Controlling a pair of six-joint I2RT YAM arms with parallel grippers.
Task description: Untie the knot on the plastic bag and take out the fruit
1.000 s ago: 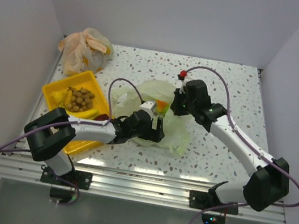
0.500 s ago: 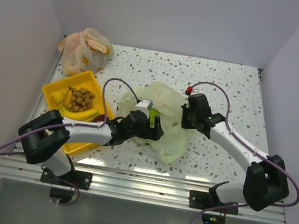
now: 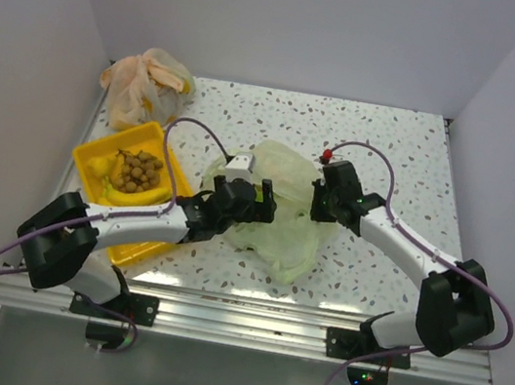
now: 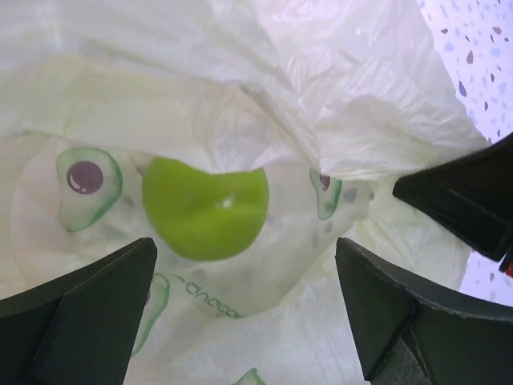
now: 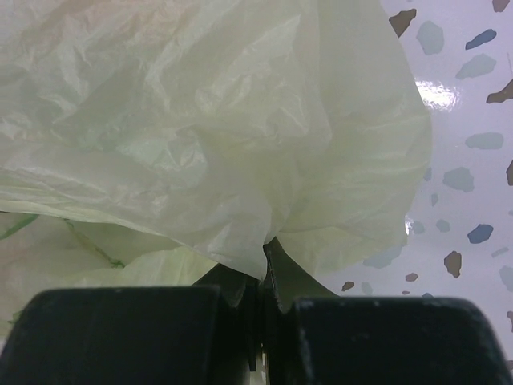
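1. Top external view: The plastic bag (image 3: 281,228) lay open at mid-worktop (image 3: 394,146), between the two arms. The left hand (image 3: 261,200) stood at its mouth, jaws wide. The right hand (image 3: 320,201) was closed on the bag's right edge. The yellow tray (image 3: 82,163) held the banana (image 3: 133,196) and the brown fruit cluster (image 3: 140,169).
2. Left wrist view: The left hand (image 4: 246,249) faced into the bag (image 4: 345,96), spread wide and holding nothing. The green fruit (image 4: 204,207) lay inside, just beyond the fingertips.
3. Right wrist view: The right hand (image 5: 260,281) was pinched tight on a fold of the bag (image 5: 200,120).
4. Assessment: The knot appeared undone, so fruit removal was the step in hand. The next move called for advancing the left hand around the green fruit and closing without trapping film.
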